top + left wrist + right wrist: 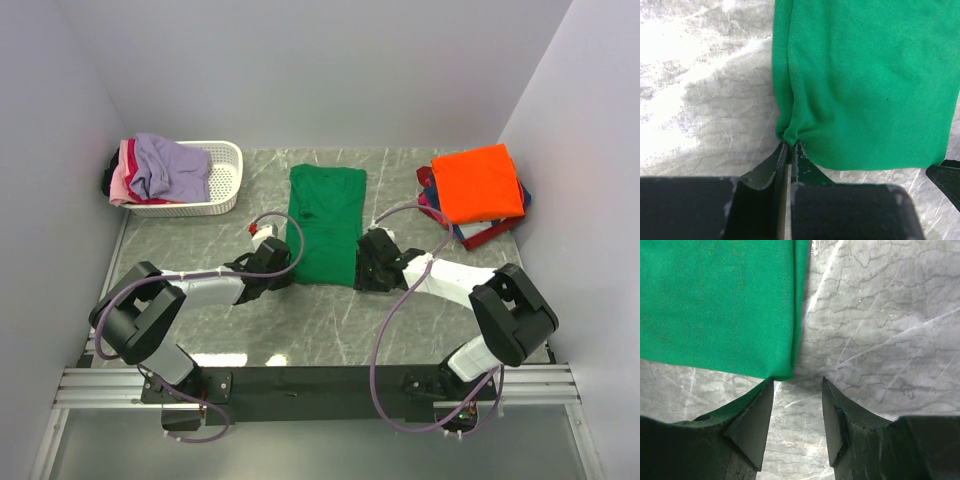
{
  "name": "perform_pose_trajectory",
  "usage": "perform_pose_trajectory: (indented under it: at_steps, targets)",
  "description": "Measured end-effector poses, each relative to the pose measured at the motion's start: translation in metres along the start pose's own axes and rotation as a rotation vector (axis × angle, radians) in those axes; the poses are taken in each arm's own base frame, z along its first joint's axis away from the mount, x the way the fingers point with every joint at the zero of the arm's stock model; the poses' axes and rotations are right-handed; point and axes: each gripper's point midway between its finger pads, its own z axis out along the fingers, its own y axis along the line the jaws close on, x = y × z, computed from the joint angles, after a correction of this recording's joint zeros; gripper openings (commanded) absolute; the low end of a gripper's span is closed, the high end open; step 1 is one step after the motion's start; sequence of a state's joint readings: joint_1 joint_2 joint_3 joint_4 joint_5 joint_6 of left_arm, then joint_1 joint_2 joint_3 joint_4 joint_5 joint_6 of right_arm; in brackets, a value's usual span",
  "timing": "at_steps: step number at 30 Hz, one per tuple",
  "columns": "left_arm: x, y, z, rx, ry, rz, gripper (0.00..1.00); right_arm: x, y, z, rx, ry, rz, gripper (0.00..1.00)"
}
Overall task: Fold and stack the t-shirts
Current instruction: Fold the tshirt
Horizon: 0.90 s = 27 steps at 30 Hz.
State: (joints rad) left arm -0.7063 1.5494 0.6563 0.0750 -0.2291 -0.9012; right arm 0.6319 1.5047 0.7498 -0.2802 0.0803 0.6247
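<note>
Two grippers sit at the near end of one green t-shirt (327, 225), one at each corner.

Green t-shirt: lies flat on the marble table (330, 320) at mid-table, folded lengthwise into a narrow strip, long axis running away from the arm bases. Collar end is far, hem end near.

Left gripper (284, 274): at the near-left corner of the strip. In the left wrist view its jaws (790, 145) are pressed almost together with a pinch of green cloth (870, 85) puckered between the tips. The cloth is gathered into small creases at the bite, and the rest lies smooth on the table.

Right gripper (362, 272): at the near-right corner. In the right wrist view its fingers (797, 380) stand apart at roughly half spread, with bare marble between them. The corner of the green cloth (715, 305) ends right at the tip of the finger on the left of that view. I cannot tell whether cloth and finger touch. This gripper holds nothing.

Far right of the table: a folded stack with the orange t-shirt (478, 182) on top, and a red t-shirt (492, 234) and a navy t-shirt (463, 231) showing at the edges beneath it.

Far left: a white slotted basket (228, 175) holding a loose heap, with a lavender t-shirt (170, 165) uppermost and a pink t-shirt (120, 182) hanging over the left rim.
</note>
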Motion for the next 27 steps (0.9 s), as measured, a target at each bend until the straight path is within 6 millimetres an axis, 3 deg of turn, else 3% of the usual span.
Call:
perform_pose_trajectory:
  at_steps: [8,14,17,20,21,27]
  targets:
    - [0.0,0.0,0.0,0.009,-0.002,-0.001,0.01,-0.007,0.007,0.007,-0.011,-0.015,0.001,0.5]
    - [0.0,0.0,0.0,0.011,-0.004,-0.001,0.0,-0.014,0.012,0.011,-0.023,-0.034,0.003,0.44]
    - [0.001,0.0,0.0,0.016,-0.005,0.004,0.01,-0.013,0.011,0.011,-0.019,-0.034,-0.001,0.34]
    - [0.002,0.0,-0.001,0.026,-0.004,0.012,0.01,-0.01,0.009,0.012,-0.016,-0.026,-0.005,0.04]
    - [0.002,0.0,-0.001,0.03,-0.002,0.016,0.01,-0.01,0.009,0.012,-0.019,-0.024,-0.004,0.0]
    - [0.006,-0.001,-0.004,0.058,0.007,0.05,0.0,-0.009,0.009,0.011,-0.021,-0.019,-0.009,0.0]
